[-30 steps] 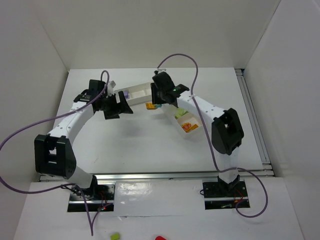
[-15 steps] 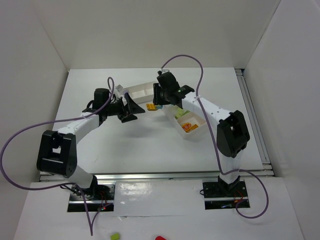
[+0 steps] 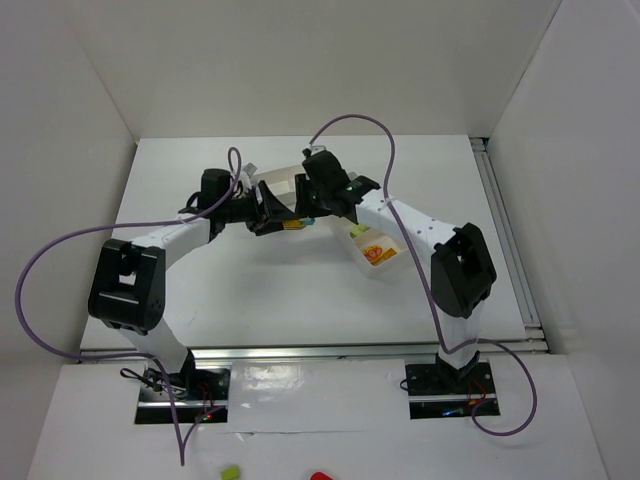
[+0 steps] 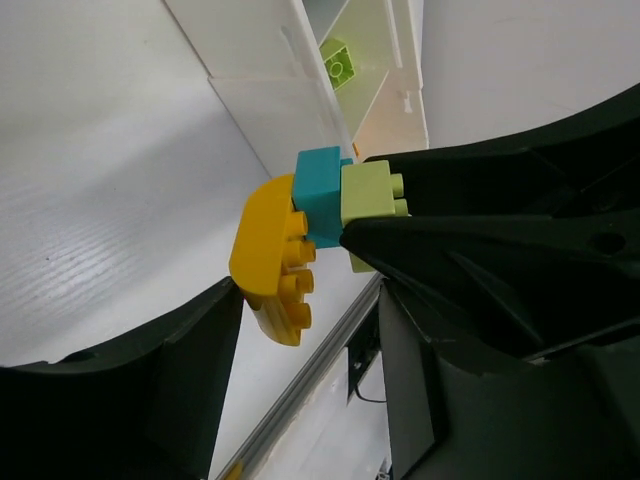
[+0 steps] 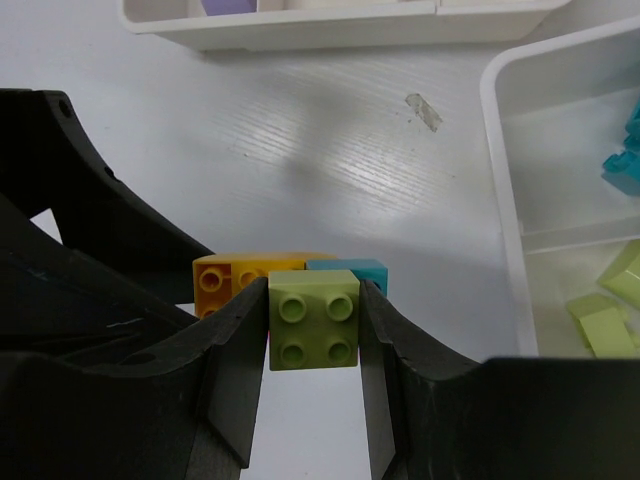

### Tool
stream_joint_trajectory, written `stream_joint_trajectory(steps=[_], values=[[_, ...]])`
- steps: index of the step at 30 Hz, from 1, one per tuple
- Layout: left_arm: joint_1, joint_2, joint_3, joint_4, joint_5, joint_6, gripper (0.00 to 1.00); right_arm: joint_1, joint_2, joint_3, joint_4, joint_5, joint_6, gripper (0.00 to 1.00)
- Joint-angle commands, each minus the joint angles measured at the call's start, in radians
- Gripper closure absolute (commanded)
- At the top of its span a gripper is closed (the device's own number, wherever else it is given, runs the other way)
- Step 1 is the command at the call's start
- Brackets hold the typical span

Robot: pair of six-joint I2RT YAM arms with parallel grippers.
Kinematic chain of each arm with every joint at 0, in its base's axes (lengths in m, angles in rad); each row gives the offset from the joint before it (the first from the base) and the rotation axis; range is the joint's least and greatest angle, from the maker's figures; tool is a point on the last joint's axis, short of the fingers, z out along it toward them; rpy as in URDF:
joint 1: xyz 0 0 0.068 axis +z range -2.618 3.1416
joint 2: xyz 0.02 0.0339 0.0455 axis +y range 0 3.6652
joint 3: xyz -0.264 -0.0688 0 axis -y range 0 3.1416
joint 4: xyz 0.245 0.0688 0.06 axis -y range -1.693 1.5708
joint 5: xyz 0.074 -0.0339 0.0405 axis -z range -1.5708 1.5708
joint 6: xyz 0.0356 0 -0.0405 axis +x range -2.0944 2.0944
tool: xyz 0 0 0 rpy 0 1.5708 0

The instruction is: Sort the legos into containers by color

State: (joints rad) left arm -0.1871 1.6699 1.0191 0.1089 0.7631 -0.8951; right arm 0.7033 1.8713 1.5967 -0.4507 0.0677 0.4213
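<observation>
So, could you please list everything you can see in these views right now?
lime green brick: one, lime green, clamped in the right gripper.
teal brick: one, teal, touching the lime green brick.
yellow brick: one, yellow-orange, against the teal brick.
far tray: one, white, holds a purple piece.
right tray: one, white, holds a loose teal piece, lime pieces and orange pieces.
table: one, white, under everything.
cables: two, purple, looping from the arms.
right gripper: one, black, shut on the lime green brick.
left gripper: one, black, jaws apart either side of the yellow brick.
</observation>
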Motion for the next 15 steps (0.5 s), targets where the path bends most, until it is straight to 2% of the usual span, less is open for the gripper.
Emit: stream_joint_trajectory(steps=[1, 4, 10, 14, 15], values=[[-0.006, 0.011, 0.033, 0.048, 0.007, 0.007, 0.35, 0.022, -0.046, 0.014, 0.04, -0.008, 0.017, 0.71], [-0.006, 0.024, 0.033, 0.048, 0.007, 0.007, 0.48, 0.022, -0.046, 0.005, 0.049, -0.008, 0.027, 0.71], [-0.006, 0.024, 0.015, 0.048, 0.007, 0.007, 0.59, 0.032, -0.035, 0.005, 0.049, -0.008, 0.027, 0.71], [-0.006, 0.024, 0.035, 0.002, -0.016, 0.028, 0.77, 0.032, -0.035, 0.016, 0.049, 0.004, 0.027, 0.71], [-0.006, 0.024, 0.048, -0.018, -0.025, 0.042, 0.85, 0.032, -0.035, 0.016, 0.049, 0.004, 0.027, 0.71]])
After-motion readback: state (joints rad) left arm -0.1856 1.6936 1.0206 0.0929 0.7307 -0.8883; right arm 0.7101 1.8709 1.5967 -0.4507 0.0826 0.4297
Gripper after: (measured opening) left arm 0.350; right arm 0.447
